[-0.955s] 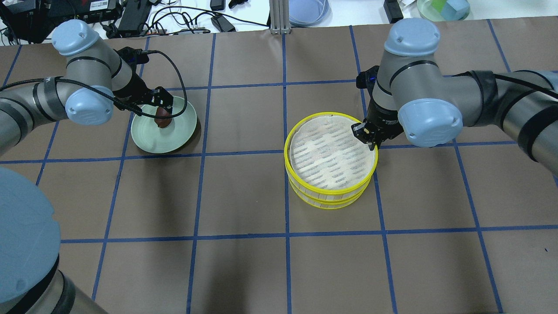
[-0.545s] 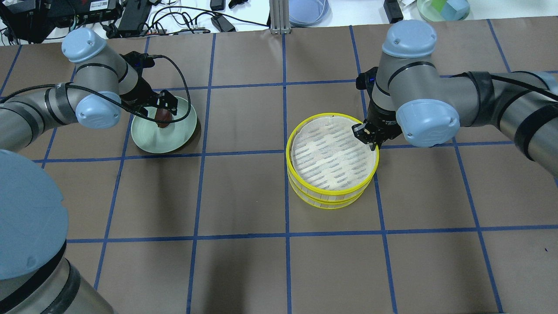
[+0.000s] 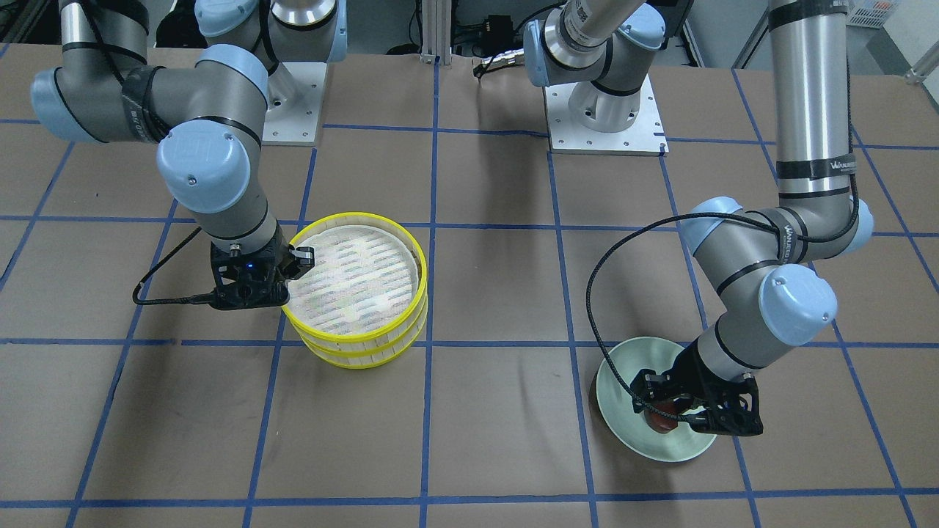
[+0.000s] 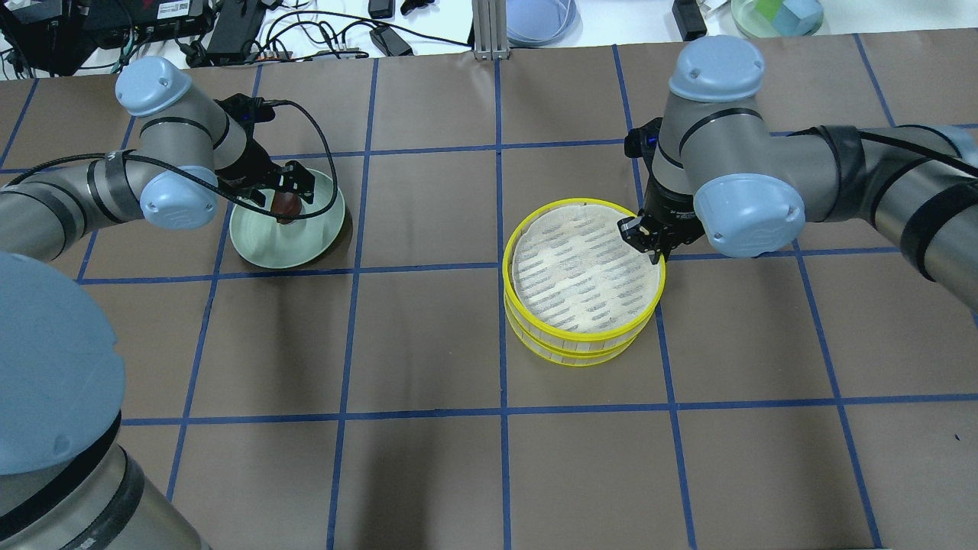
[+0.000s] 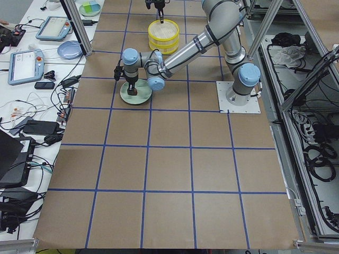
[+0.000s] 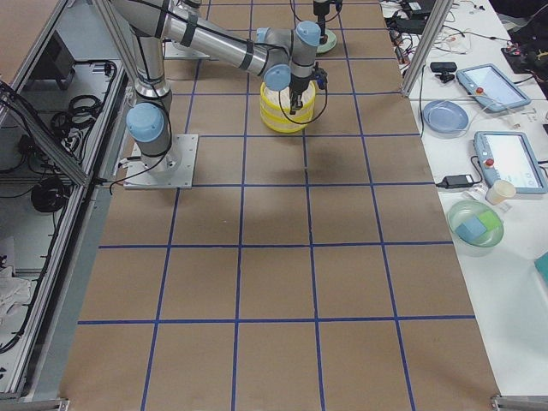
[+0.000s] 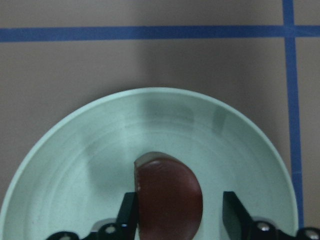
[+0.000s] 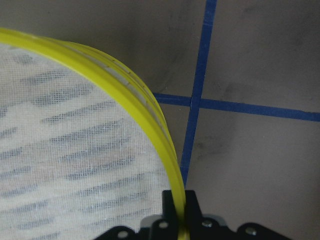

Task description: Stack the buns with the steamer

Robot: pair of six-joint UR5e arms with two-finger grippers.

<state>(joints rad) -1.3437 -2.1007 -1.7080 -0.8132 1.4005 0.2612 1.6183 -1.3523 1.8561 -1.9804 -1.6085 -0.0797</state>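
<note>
The dark reddish-brown bun (image 4: pixel 286 204) lies on the pale green plate (image 4: pixel 275 244) at the table's left. My left gripper (image 4: pixel 287 211) is open and straddles it. In the left wrist view one finger (image 7: pixel 127 215) touches the bun (image 7: pixel 170 195) and the other stands a little off it. The yellow-rimmed steamer (image 4: pixel 507 263), two stacked tiers with a cloth liner, stands at centre right. My right gripper (image 4: pixel 649 246) is shut on its upper rim (image 8: pixel 125 82). The cream-white bun is out of view.
Blue tape lines grid the brown table. Beyond the far edge are cables, a blue plate (image 4: pixel 539 19) and a green bowl (image 4: pixel 775 15) with blocks. The right arm's wrist hangs over the steamer's right side.
My left arm has lowered its gripper at the bun. The steamer's upper tier has shifted slightly right with my right gripper.
</note>
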